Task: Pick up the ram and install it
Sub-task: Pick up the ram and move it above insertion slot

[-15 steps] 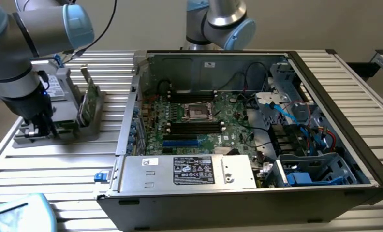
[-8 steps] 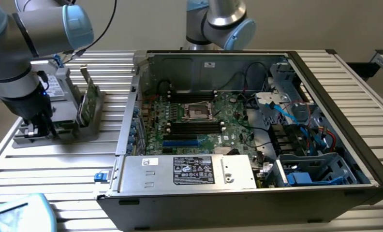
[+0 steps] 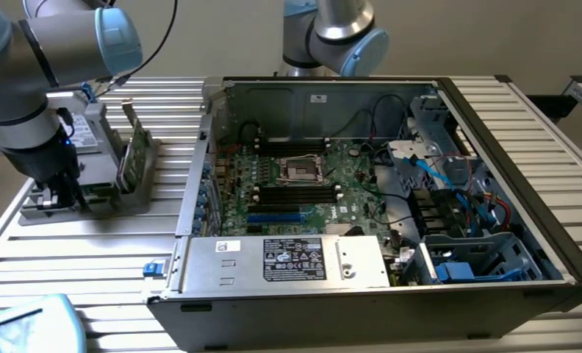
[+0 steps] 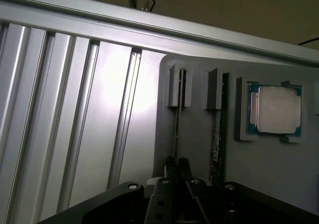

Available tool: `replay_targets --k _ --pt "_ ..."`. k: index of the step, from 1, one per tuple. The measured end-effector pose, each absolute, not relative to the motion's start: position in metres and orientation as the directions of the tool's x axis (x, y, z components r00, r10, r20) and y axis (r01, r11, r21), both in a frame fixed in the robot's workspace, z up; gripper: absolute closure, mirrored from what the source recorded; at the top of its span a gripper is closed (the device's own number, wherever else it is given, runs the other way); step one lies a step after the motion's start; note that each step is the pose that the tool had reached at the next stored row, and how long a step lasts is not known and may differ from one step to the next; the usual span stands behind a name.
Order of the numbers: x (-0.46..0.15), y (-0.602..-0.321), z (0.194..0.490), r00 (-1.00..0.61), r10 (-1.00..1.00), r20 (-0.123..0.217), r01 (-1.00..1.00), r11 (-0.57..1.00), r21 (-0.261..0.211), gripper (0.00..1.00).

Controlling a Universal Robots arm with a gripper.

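In the grey holder (image 4: 197,134) the hand (image 4: 176,163) pinches the ram (image 4: 176,129), second stick (image 4: 216,139) and processor chip (image 4: 275,109) alongside

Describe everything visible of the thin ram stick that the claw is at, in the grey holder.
The long, narrow ram stick is seen edge-on in the wrist view, as a thin dark strip. It stands on edge in a slot of the grey plastic holder, its far end between two grey posts. The black claw is shut on it, one finger on each side.
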State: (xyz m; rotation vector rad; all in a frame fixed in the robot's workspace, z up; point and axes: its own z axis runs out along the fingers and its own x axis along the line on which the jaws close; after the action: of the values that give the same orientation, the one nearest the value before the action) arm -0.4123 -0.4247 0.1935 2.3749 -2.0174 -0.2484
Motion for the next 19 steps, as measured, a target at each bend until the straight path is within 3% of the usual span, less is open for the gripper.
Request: replay_targets --k 19 --pt "-0.4091 -0.4246 0.2025 0.154 -0.983 -0.098 -0.979 -0.165 0.121 0.87"
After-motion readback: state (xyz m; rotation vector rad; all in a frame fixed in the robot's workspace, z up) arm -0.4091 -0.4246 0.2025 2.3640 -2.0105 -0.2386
